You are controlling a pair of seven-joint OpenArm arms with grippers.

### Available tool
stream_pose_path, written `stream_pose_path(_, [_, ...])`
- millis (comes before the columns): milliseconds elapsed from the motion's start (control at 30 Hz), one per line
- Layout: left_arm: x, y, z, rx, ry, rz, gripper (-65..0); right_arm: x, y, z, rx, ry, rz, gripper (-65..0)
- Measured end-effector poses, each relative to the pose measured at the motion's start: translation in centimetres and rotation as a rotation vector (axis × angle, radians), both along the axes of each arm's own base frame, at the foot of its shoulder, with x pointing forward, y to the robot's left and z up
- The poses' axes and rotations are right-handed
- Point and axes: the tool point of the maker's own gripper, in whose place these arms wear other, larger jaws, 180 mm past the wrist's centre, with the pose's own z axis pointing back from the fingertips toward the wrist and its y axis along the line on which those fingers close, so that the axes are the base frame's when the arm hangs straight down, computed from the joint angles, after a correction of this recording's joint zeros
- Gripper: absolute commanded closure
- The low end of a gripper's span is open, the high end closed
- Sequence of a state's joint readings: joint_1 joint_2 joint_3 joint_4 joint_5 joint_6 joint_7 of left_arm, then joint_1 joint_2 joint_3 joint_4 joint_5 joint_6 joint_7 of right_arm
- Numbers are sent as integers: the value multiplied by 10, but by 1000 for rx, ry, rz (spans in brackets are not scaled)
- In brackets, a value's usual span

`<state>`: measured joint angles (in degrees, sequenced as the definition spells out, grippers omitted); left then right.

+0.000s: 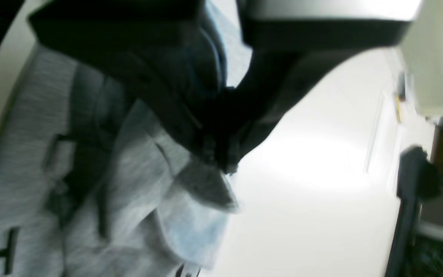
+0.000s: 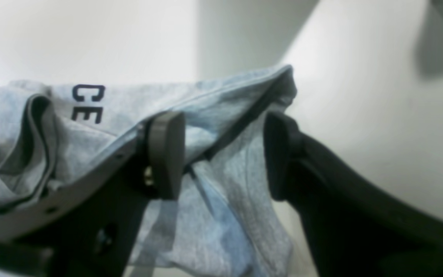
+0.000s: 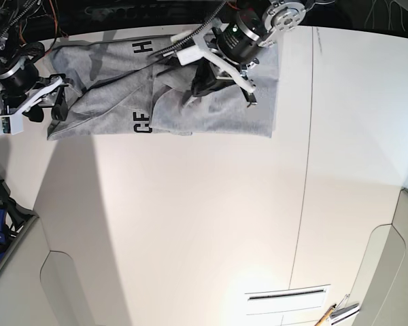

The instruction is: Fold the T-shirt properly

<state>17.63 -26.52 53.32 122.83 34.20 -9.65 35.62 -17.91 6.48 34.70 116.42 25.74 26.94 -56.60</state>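
1. The grey T-shirt (image 3: 211,109) lay bunched at the far edge of the white table (image 3: 190,224), with black letters showing.
2. The left gripper (image 1: 221,161) was pressed tight, pinching a fold of the shirt near its middle.
3. The right gripper (image 2: 225,154) stood spread wide at the shirt's end. Cloth lay below its fingers (image 2: 165,154), not between them.

The left gripper (image 3: 192,93) is closed, pinching the T-shirt (image 3: 211,109); the right gripper (image 3: 47,109) stands open at its edge.
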Motion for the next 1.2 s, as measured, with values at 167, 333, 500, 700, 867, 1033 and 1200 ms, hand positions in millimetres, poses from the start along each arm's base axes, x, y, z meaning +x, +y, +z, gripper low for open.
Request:
stream_pose_path(167, [2, -6, 6, -13, -30, -13, 0, 1, 0, 1, -1, -4, -1, -325])
stream_pose_path(333, [-8, -12, 0, -60, 60, -36, 0, 1, 0, 1, 0, -7, -1, -325])
stream_pose_path(500, [-18, -18, -5, -94, 133, -64, -91, 1, 0, 1, 0, -7, -1, -325])
stream_pose_path(700, [-17, -18, -4, -125, 149, -45, -190, 1, 0, 1, 0, -10, -1, -325])
stream_pose_path(867, [-12, -28, 20, -231, 160, -55, -190, 2, 0, 2, 0, -17, -2, -325])
stream_pose_path(1033, [-2, -38, 73, -392, 113, -61, -190, 2, 0, 2, 0, -18, -2, -325])
stream_pose_path(1200, [27, -12, 59, -360, 123, 115, -189, 2, 0, 2, 0, -18, -2, -325])
